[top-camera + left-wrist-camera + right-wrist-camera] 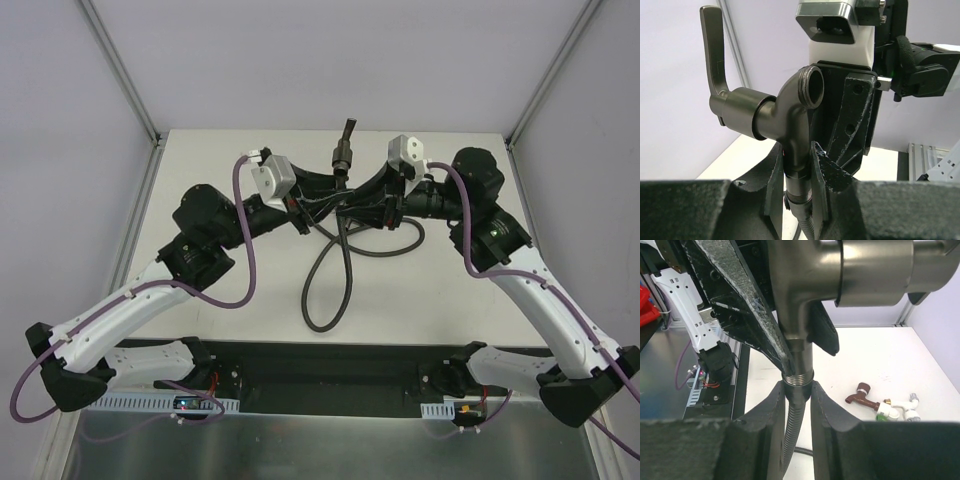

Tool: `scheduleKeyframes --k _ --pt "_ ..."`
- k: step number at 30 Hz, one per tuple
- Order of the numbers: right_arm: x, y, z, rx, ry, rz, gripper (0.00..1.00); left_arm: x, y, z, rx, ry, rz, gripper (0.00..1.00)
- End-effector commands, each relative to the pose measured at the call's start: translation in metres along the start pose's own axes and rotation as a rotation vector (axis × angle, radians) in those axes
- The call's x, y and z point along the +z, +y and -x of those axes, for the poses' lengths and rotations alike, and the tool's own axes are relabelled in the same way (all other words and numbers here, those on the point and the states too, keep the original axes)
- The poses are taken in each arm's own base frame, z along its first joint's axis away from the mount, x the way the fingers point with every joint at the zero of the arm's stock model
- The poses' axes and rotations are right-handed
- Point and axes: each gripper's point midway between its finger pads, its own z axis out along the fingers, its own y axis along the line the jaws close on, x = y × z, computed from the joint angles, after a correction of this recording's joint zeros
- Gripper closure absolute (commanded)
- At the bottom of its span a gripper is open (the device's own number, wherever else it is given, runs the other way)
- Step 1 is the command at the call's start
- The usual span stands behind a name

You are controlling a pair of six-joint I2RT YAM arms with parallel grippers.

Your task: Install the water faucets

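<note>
Nearest, on the table [430,300], the long dark hose [325,300] lies in a loose loop. Its far end climbs up to where the two arms meet. The loop is slack, so I think the end can be lifted without a tug.

The right gripper [797,397] is pressed onto the top of the hose, just under the screw ring [797,377]. It looks like it is there to hold the hose steady. Just above it, the left gripper [797,172] pinches the stem of the metal faucet [747,117] from both sides.

The faucet is up in the air between the arms, over the far middle of the table. It stands upright on the hose end. I think the two grips sit so close so that one part can turn while the other does not. I cannot tell if the ring is tight.

Higher up, the lever handle [712,50] points up, out of the way.

Beyond, a red tap [862,396], a green and white tap [886,412] and a white tap [911,407] lie close together on the table. Nothing holds them.
</note>
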Motion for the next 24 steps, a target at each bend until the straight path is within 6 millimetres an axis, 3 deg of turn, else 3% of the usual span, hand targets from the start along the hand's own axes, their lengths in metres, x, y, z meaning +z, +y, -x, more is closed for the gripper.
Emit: scheduleKeyframes --k 1,9,24 --pt "-0.011 0.007 0.047 -0.154 -0.118 -0.065 0.98 0.0 0.006 -0.015 0.037 0.035 0.054 1.0" --pt "-0.014 0.002 0.049 -0.179 -0.143 -0.183 0.98 0.004 0.018 -0.023 0.009 0.051 0.172 1.0" --pt "-0.02 -0.003 0.054 -0.176 -0.251 -0.387 0.98 0.012 0.015 -0.035 0.026 0.002 0.284 1.0"
